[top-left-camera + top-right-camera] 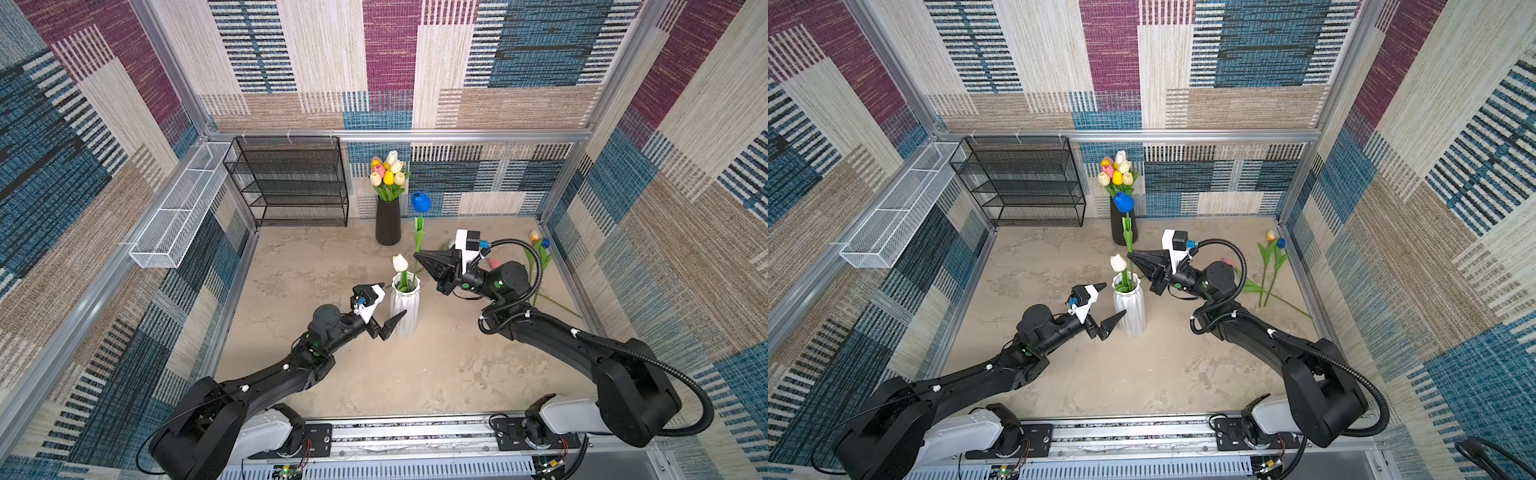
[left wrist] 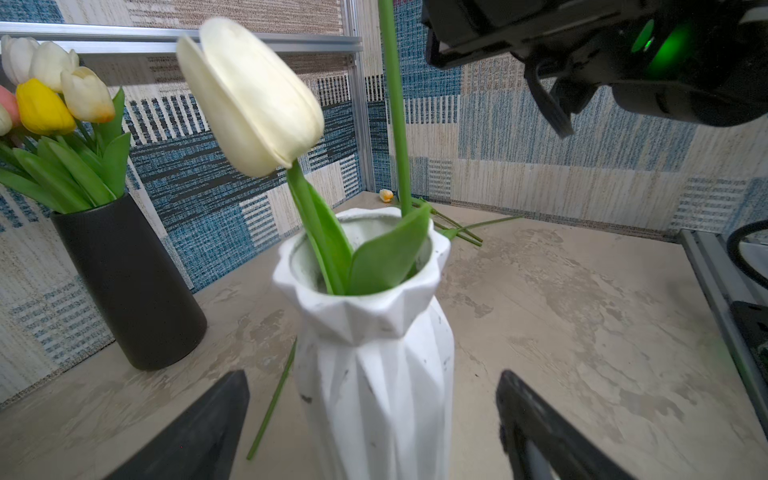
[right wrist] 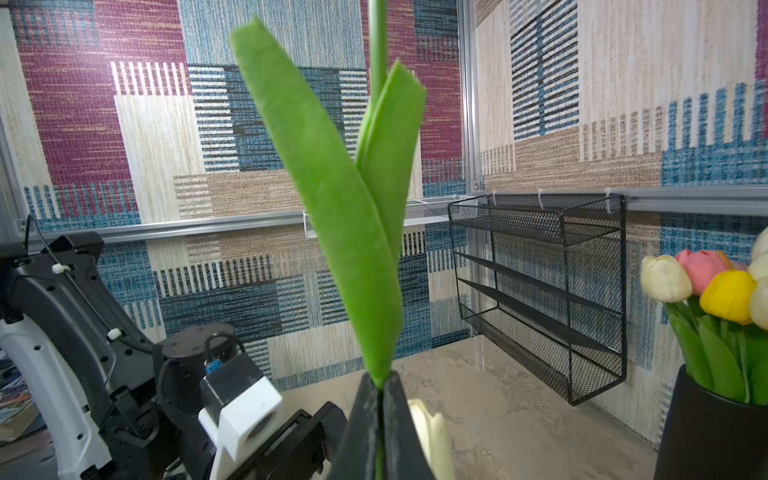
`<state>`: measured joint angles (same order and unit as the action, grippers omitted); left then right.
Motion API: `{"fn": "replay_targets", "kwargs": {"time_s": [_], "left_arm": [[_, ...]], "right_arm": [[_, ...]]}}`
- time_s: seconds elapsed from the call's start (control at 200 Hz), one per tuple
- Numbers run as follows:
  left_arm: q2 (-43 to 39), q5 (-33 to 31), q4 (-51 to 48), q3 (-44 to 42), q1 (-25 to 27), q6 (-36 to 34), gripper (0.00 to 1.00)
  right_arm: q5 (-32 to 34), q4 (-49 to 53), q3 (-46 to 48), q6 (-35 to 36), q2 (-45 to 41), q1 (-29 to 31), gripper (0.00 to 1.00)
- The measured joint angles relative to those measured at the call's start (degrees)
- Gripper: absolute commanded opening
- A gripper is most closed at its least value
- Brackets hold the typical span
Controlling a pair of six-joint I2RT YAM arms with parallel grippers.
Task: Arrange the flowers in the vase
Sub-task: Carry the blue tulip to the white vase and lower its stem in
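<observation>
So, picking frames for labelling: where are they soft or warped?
In both top views: posts splay outward, wide-angle stretch. Left wrist view: left end effector fingers blurred, green light flares. Right wrist view: held tulip's leaf soft, wire rack sharp.

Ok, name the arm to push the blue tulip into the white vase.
Right. The right gripper is shut on the stem of the blue tulip above the white vase; the left gripper stands open beside it.

White vase [image 1: 405,309], cream tulip [image 1: 400,262], blue tulip [image 1: 419,201], black vase [image 1: 387,224], seemingly pink tulip [image 1: 494,262].
</observation>
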<state>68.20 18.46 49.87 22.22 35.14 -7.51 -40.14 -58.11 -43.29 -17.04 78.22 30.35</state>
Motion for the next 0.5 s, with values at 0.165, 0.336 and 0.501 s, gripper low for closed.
{"fn": "replay_targets", "kwargs": {"time_s": [0.165,0.336,0.501], "left_arm": [[0.4,0.0,0.1,0.0,0.0,0.0,0.96],[0.8,0.0,0.1,0.0,0.0,0.0,0.96],[1.3,0.0,0.3,0.0,0.0,0.0,0.96]], "right_arm": [[-0.8,-0.1,3.4,4.3,-1.0,0.9,0.03],[-0.5,0.8,4.3,7.2,-1.1,1.2,0.15],[0.9,3.4,4.9,8.3,-1.3,1.2,0.31]]}}
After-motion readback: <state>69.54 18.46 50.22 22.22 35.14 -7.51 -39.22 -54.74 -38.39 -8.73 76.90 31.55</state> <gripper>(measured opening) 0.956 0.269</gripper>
